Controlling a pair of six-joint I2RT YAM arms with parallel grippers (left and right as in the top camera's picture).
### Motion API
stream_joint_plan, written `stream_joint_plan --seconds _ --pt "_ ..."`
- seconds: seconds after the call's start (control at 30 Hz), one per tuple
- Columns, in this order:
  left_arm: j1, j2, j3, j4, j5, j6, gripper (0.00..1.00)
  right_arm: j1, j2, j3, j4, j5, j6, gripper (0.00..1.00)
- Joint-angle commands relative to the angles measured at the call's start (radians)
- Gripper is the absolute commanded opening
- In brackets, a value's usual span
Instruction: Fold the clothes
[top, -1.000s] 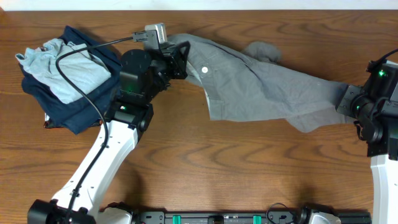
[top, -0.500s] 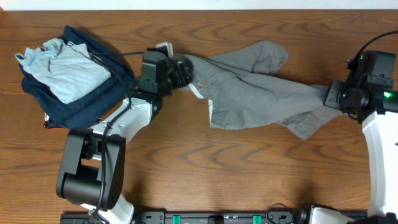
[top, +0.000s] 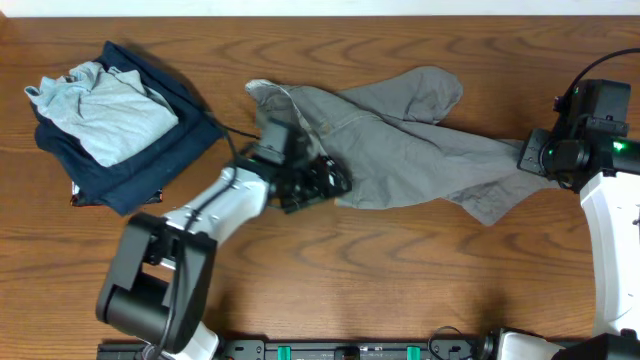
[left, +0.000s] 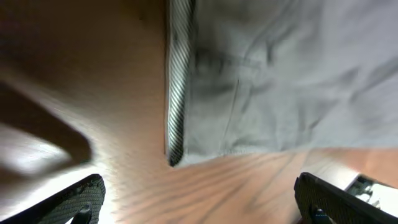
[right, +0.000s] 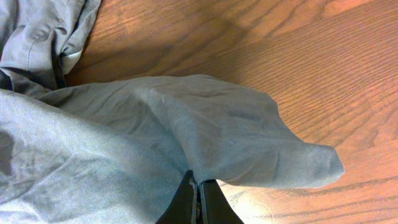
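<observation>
The clothes, wrinkled grey shorts (top: 420, 150), lie stretched across the wooden table from the back left to the right. My left gripper (top: 322, 182) hovers open at their near left edge, holding nothing. In the left wrist view its fingertips (left: 84, 198) stand wide apart over bare wood, with the shorts (left: 286, 81) and their striped inner waistband (left: 176, 81) just ahead of the left gripper (left: 199, 208). My right gripper (top: 532, 155) is shut on the shorts' right end. The right wrist view shows the right gripper (right: 199, 198) pinching a fold of the grey cloth (right: 205, 124).
A pale grey-blue shirt (top: 105, 110) sits on a folded dark navy garment (top: 155, 160) at the back left. The table's far edge (top: 320, 14) runs along the top. Bare wood (top: 400, 280) shows in front of the shorts.
My left gripper opened, let go of the shorts' waist end and moved down and back to their near edge. The waist end now lies on the table. The right gripper stays shut on its end.
</observation>
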Motion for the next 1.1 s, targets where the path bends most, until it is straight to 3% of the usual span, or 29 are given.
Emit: stream_joint_plan --seconds 0.0,0.23,0.47,0.57,0.7,0.77,0.87,1.0,1.07 --pt "-0.072 -0.014 -0.036 0.010 -0.151 -0.135 0.98 -0.013 -0.002 0.016 -0.002 0.004 -0.015 0.01" --pt "-0.214 -0.001 -0.055 0.137 -0.317 -0.478 0.98 -0.013 -0.002 0.016 -0.011 0.004 -0.015 0.01" --pt "-0.273 0.038 -0.055 0.148 -0.500 -0.839 0.98 -0.013 -0.002 0.016 -0.019 0.004 -0.015 0.01" --pt "-0.277 0.084 -0.055 0.217 -0.570 -0.874 0.98 -0.013 -0.002 0.016 -0.021 0.003 -0.015 0.01" --pt "-0.277 0.158 -0.055 0.327 -0.565 -0.874 0.90 -0.013 -0.002 0.016 -0.026 0.003 -0.015 0.01" --pt "-0.277 0.183 -0.055 0.351 -0.565 -0.873 0.79 -0.013 -0.002 0.016 -0.029 0.004 -0.015 0.01" --pt "-0.270 0.190 -0.055 0.343 -0.564 -0.855 0.49 -0.013 -0.002 0.016 -0.031 0.004 -0.016 0.01" --pt "-0.267 0.167 -0.055 0.333 -0.553 -0.744 0.07 -0.013 -0.002 0.016 -0.028 0.012 -0.015 0.01" --pt "-0.257 0.139 -0.055 0.293 -0.553 -0.683 0.06 -0.014 -0.002 0.016 -0.030 0.030 -0.015 0.01"
